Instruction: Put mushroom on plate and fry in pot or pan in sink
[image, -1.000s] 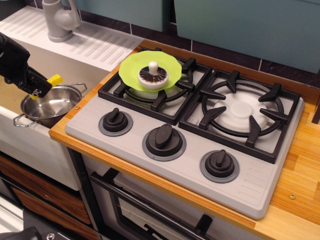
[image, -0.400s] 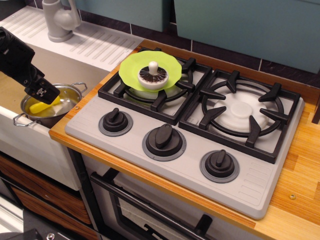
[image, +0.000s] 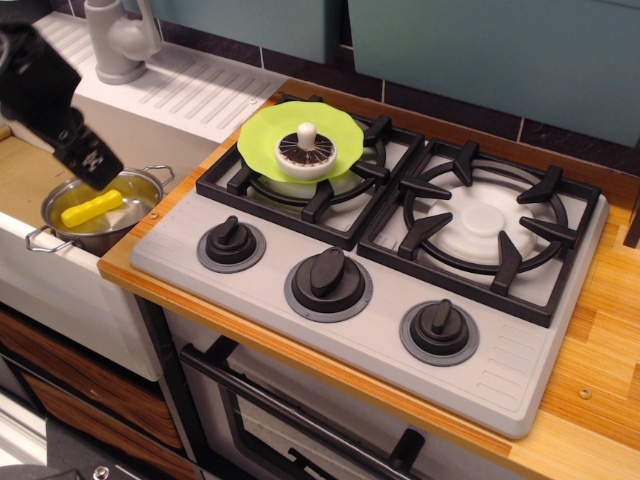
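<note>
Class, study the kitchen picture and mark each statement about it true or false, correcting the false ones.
1. The mushroom sits on the plate. True.
2. The fry lies on the stove. False: it lies inside the pot.
3. The pot stands in the sink. True.
4. The tool grips the fry. False: it is above the pot, apart from the fry.
5. The plate rests on the right burner. False: the left.

Soft, even indoor light filled my view; shadows under the stove grates (image: 300, 185) stayed faint. The steel pot (image: 98, 212) carried mild glare. My own claw (image: 95, 165) was slightly motion-blurred; everything else looked sharp.
</note>
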